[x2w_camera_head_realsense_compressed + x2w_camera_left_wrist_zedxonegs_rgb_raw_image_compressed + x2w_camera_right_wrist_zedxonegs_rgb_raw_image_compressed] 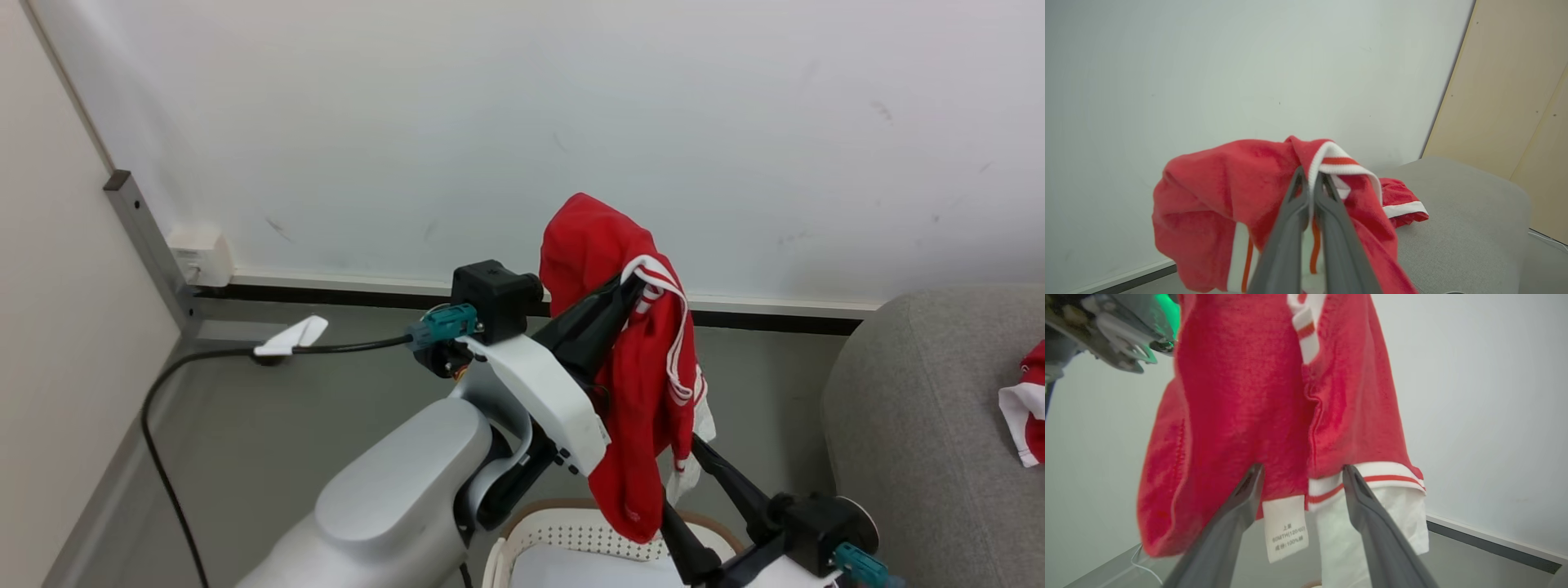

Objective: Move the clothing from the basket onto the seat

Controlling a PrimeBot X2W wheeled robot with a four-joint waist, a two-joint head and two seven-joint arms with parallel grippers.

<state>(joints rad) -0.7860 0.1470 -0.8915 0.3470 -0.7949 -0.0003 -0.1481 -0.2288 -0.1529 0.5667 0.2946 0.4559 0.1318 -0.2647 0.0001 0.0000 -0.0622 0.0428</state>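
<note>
Left tool (pixel 1311 173) pinches clothing (pixel 1208 192); right wrist view adds its label (pixel 1285 528).

Soft, even light fills my room, bright and flat on the white wall (pixel 522 122); my head view is sharp. My right wrist view is mostly clear; the red clothing (pixel 1241 416) hangs in focus; my dark fingers (pixel 1235 522) soften toward the bottom edge. In my left wrist view the beige panel (pixel 1506 102) bows at its edge.
</note>
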